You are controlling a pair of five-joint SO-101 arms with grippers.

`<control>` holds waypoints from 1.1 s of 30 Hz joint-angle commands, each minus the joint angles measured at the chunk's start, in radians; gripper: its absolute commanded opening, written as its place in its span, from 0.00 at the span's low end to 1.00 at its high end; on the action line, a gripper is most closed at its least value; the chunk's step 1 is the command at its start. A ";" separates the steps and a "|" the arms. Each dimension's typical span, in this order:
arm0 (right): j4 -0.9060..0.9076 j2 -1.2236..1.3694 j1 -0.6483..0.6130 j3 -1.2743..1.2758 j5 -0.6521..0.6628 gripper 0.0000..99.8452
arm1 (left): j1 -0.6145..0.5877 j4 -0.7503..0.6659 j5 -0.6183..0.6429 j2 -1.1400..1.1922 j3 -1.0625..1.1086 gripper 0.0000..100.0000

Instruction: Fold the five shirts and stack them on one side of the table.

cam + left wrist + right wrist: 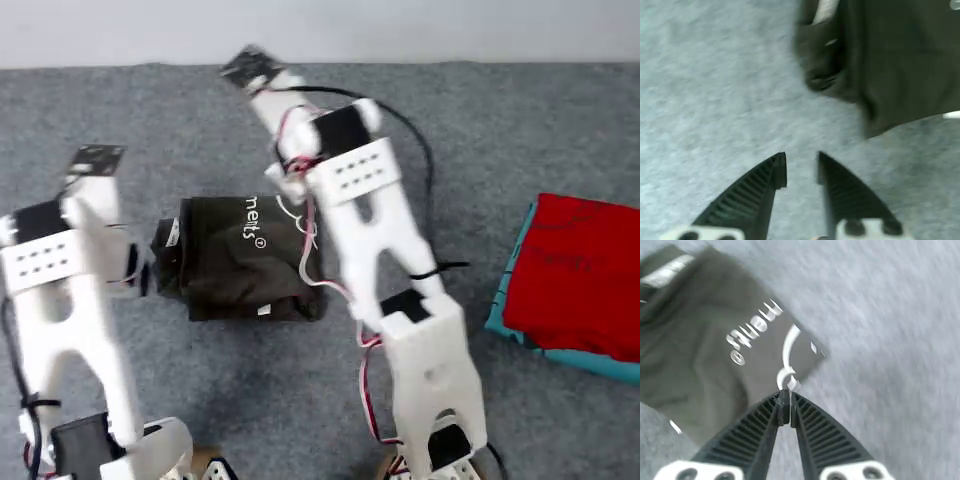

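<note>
The dark shirt lies folded into a compact rectangle near the middle of the grey worktop, its white print facing up. A red shirt rests on a teal shirt at the worktop's right edge, well apart from it. The right gripper moves well above the dark shirt's upper right corner, jaws together and holding nothing. The left gripper hangs over bare worktop just off the shirt's left border, jaws a little apart and holding nothing. The step in hand looks like tidying the fold at the shirt's left edge with the left gripper. To carry the bundle to the stack later, each gripper should take all the layers at its border, not only the top one, or the fold will likely open on lifting. The left jaws need to spread wider and go low enough to slide under the thick bunched edge. Both sides ought to rise together and travel level, then set the bundle squarely on the red shirt, edges matched, so the stack does not slump.
</note>
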 commanded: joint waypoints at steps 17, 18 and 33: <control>0.039 -0.461 0.360 0.569 -0.061 0.01 | 0.242 -0.041 0.141 0.241 -0.067 0.22; 0.039 -0.475 0.364 0.588 -0.061 0.01 | 0.242 -0.051 0.141 0.244 -0.064 0.22; 0.039 -0.562 0.369 0.680 -0.061 0.01 | 0.244 -0.129 0.138 0.414 -0.050 0.21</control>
